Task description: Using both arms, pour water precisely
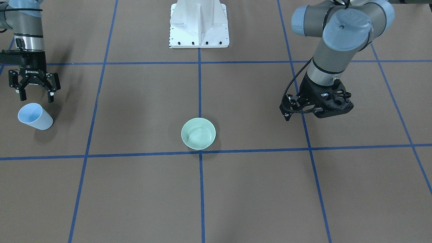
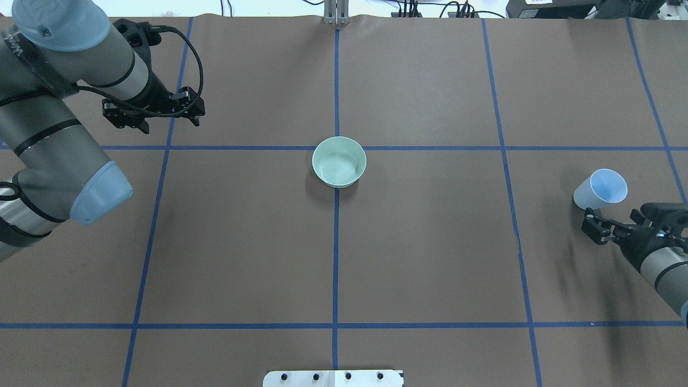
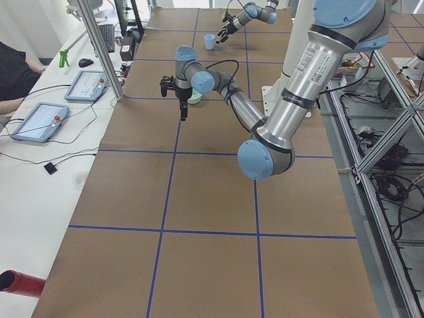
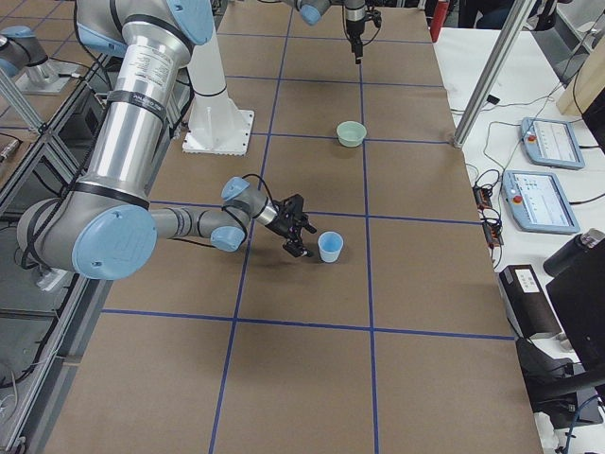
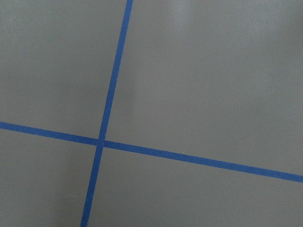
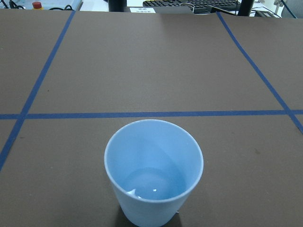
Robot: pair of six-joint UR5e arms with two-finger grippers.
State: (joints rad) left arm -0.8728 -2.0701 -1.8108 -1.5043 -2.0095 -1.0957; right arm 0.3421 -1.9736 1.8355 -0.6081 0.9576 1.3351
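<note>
A light-blue cup (image 1: pixel 34 116) stands on the brown table at my far right, also seen from overhead (image 2: pixel 602 189). The right wrist view looks into the cup (image 6: pixel 154 142), where a little clear water (image 6: pixel 154 184) glints at the bottom. My right gripper (image 1: pixel 36 96) is open just behind the cup, apart from it and empty. It also shows in the overhead view (image 2: pixel 613 217). A pale green bowl (image 2: pixel 339 161) sits at the table's centre. My left gripper (image 2: pixel 153 110) points down over the far left part of the table, well away from the bowl. Its fingers are visible.
The white bolted pedestal (image 1: pixel 199 25) stands at the robot's side of the table. Blue tape lines (image 5: pixel 102 142) divide the brown surface into squares. Tablets and cables (image 3: pixel 40 122) lie on a white bench beyond the far edge.
</note>
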